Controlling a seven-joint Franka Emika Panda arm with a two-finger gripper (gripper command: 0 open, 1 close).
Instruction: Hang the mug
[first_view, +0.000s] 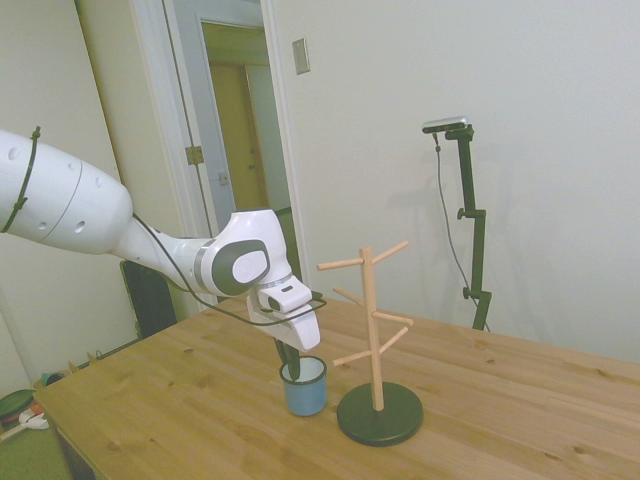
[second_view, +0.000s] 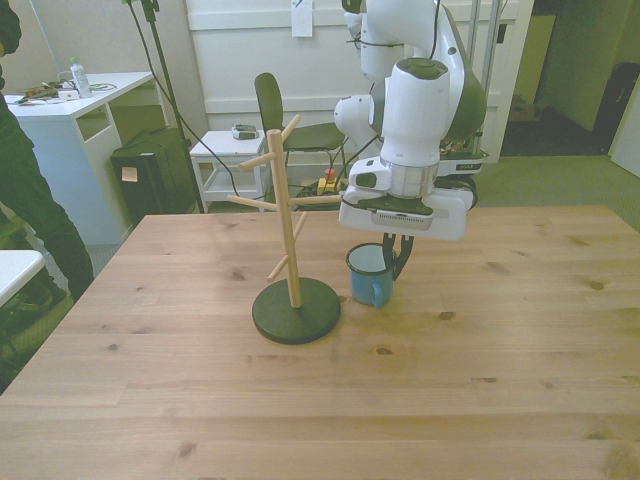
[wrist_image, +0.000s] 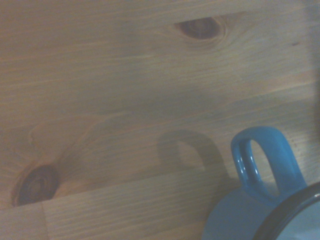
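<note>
Small light-blue enamel mug stands upright, mouth up, loop handle toward the camera in the front view, beside the dark-based wooden mug tree. White arm's gripper reaches down, dark fingers pinching the mug's rim. Pine table; open doorway behind.

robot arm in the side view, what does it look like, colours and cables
A glossy white arm of rounded segments with a grey oval joint cap. A thin black cable loops along it to the gripper, whose fingers are dark under a white body.
</note>
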